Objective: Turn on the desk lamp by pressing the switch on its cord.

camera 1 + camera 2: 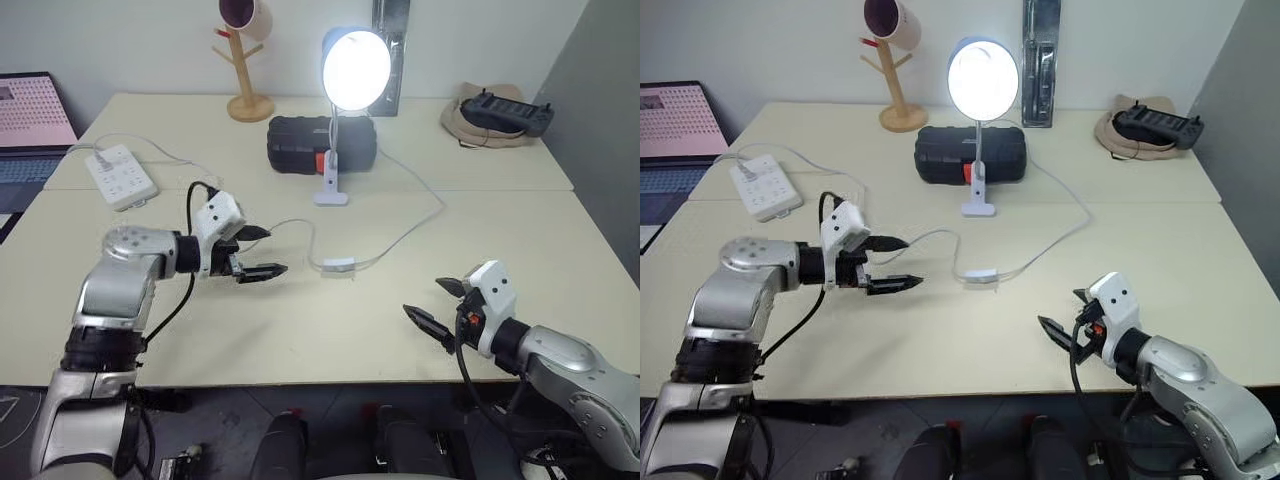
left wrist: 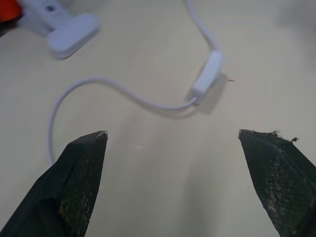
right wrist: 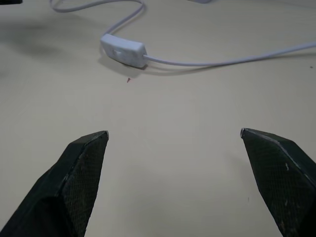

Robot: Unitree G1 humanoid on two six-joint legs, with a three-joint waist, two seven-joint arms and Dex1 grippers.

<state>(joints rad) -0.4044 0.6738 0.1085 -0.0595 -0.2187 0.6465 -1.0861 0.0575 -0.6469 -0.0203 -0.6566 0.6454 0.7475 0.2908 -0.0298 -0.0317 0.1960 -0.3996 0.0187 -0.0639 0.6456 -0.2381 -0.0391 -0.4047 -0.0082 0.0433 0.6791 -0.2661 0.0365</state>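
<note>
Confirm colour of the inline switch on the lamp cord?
White switch, same as its cord; clearest in the right wrist view.

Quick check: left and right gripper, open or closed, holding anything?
Left gripper: open, holding nothing, beside the switch.
Right gripper: open, holding nothing.

The left arm of silver metal reaches in from the left side, its black two-fingered left gripper [image 1: 257, 252] pointing toward the right with both fingers spread wide and holding nothing. The silver right arm comes in low from the right, its black two-fingered right gripper [image 1: 438, 306] angled leftward, fingers likewise parted and empty.
</note>
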